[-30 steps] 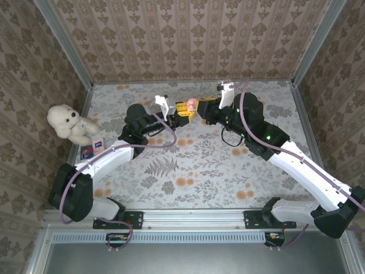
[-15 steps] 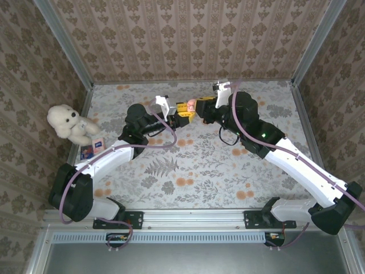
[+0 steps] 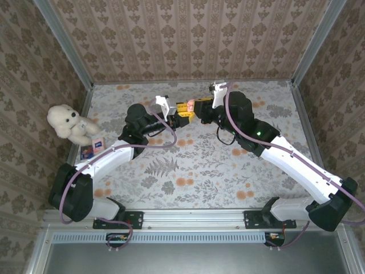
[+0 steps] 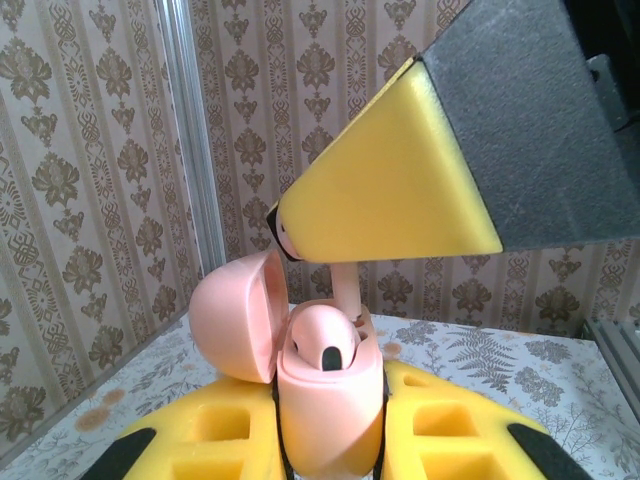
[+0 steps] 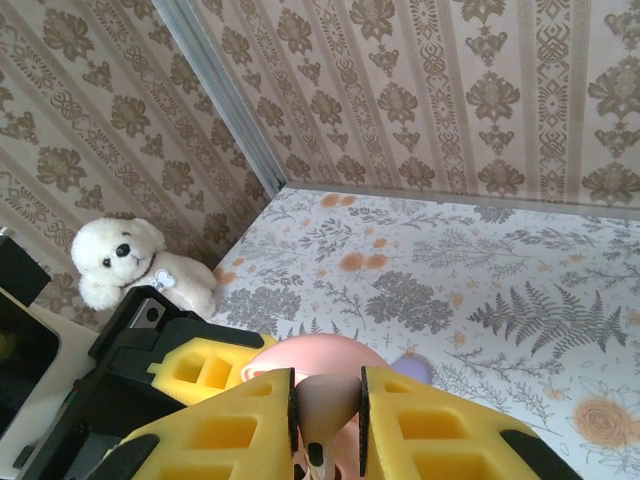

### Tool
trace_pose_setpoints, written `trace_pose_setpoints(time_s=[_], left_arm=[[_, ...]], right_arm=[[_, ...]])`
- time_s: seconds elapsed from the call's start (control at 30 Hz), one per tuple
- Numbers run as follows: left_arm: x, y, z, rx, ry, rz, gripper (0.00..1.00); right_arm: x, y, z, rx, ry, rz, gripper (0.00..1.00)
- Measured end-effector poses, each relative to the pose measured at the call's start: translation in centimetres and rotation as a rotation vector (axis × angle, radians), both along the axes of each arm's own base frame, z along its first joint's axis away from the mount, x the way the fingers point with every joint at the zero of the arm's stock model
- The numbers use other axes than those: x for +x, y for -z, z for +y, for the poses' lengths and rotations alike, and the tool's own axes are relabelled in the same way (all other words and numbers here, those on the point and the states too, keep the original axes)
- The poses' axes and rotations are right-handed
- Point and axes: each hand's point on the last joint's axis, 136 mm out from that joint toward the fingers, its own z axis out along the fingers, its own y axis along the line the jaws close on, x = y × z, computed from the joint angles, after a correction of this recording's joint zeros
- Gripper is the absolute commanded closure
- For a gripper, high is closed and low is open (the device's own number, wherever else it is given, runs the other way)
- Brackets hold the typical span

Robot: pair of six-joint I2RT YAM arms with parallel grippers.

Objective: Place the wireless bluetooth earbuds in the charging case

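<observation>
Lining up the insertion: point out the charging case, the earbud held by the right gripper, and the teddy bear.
charging case (image 4: 330,420): left wrist view, front of its pink body.
held earbud (image 5: 327,405): right wrist view, its visible upper part.
teddy bear (image 5: 122,250): right wrist view, its face.

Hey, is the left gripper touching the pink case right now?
Touching. The left wrist view shows the case wedged in the left gripper, with yellow fingers pressed against its sides and no gap on either side.

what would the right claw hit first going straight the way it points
Probably the open charging case held by the left claw, just ahead; the earbud in the right claw would touch first. Depth unclear.
</observation>
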Motion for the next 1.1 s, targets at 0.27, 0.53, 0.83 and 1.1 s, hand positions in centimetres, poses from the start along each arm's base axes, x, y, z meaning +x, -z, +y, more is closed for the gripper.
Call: trace_pose_setpoints(time_s=[0.27,0.53,0.83,1.1], left_arm=[[0.0,0.1,0.0,0.003,-0.001,-0.003,1.0],[0.1,0.3,0.0,0.009,-0.004,0.006,1.0],[0.3,0.3,0.1,0.011,-0.018,0.006,1.0],[0.4,0.4,0.1,0.013,-0.019,0.005,1.0]], right_arm=[[0.2,0.5,-0.1,-0.027,0.009,0.0,0.78],[0.4,0.8,0.0,-0.034,0.01,0.005,0.79],[0.1,1.1,0.8,-0.045,-0.004,0.008,0.79],[0.2,1.2,0.6,-0.049,0.014,0.01,0.68]])
